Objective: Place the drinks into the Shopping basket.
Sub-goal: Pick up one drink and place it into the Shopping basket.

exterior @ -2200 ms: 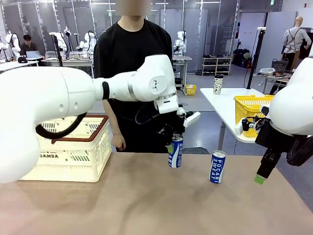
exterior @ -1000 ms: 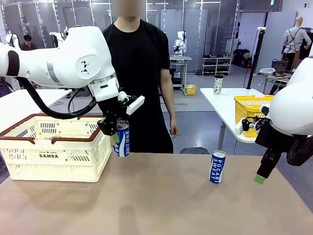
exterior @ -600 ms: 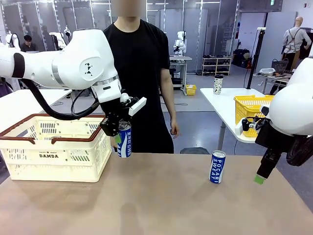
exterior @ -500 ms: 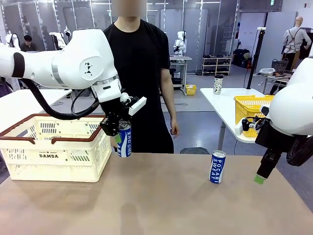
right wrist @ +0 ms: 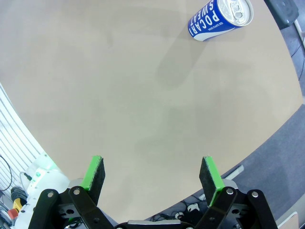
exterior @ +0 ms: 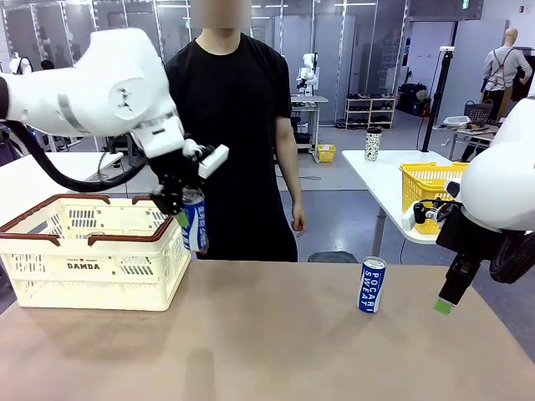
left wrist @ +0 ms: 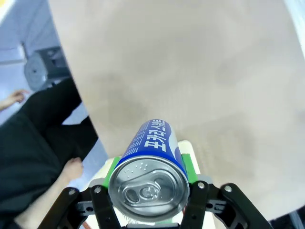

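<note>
Blue-and-white can (exterior: 196, 230) clamped by left gripper (exterior: 182, 214), held aloft beside Shopping basket (exterior: 92, 266) rim. Right gripper (right wrist: 151, 174) spread wide, empty. Second can (exterior: 371, 286) upright.

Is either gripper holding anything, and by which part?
The left gripper holds a blue-and-white can by its upper sides, just below the silver top. The right gripper is open and empty.

Bright overhead light, soft shadows — wrist cams warped
</note>
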You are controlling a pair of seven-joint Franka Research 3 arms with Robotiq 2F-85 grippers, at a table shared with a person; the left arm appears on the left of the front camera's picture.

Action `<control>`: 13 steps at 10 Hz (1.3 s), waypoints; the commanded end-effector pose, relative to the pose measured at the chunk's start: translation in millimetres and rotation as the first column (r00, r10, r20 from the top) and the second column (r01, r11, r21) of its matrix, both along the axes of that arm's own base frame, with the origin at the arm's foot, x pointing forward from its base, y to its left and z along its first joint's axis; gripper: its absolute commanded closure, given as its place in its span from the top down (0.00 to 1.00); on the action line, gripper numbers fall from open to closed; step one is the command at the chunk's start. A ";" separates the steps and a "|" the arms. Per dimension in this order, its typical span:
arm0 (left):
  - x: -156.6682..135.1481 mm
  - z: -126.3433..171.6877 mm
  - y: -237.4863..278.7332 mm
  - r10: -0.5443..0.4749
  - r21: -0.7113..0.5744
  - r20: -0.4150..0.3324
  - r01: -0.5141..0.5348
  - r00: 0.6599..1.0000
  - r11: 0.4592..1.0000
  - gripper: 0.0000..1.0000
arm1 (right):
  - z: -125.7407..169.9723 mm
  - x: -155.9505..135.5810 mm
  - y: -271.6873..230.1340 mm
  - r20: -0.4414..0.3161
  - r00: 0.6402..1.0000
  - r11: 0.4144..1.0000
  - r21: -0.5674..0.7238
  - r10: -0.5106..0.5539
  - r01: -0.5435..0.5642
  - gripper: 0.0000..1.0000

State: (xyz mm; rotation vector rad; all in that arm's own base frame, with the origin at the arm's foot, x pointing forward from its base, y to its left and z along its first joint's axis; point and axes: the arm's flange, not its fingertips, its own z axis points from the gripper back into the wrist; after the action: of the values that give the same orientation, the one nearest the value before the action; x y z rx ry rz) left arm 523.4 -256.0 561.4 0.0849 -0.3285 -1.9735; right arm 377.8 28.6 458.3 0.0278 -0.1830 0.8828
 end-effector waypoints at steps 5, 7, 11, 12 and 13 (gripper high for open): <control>-24.9 54.6 106.8 0.238 -0.164 0.077 -0.223 0.968 0.961 0.57 | -0.7 -0.5 -1.2 -0.002 1.000 1.000 0.000 -0.001 0.001 1.00; -26.2 61.5 142.0 0.376 -0.092 0.133 -0.366 0.917 0.926 0.57 | -0.7 -0.5 -1.2 -0.002 1.000 1.000 0.000 -0.001 0.001 1.00; -17.6 54.4 222.8 0.545 -0.176 0.126 -0.522 0.829 0.835 0.57 | -0.7 -0.5 -1.2 -0.002 1.000 1.000 0.000 -0.001 0.001 1.00; -12.0 47.3 238.7 0.557 -0.193 0.115 -0.532 0.822 0.825 0.57 | -0.7 -0.5 -1.2 -0.002 1.000 1.000 0.000 -0.001 0.001 1.00; -6.4 41.4 253.2 0.569 -0.203 0.094 -0.543 0.817 0.815 0.57 | -0.7 -0.5 -1.2 -0.002 1.000 1.000 0.000 -0.001 0.001 1.00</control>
State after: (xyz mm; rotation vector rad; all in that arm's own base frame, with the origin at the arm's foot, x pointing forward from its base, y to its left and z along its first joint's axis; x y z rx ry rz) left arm 514.0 -4.3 606.5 0.2023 -0.4608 -1.3646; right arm 377.7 28.5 458.3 0.0279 -0.1828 0.8827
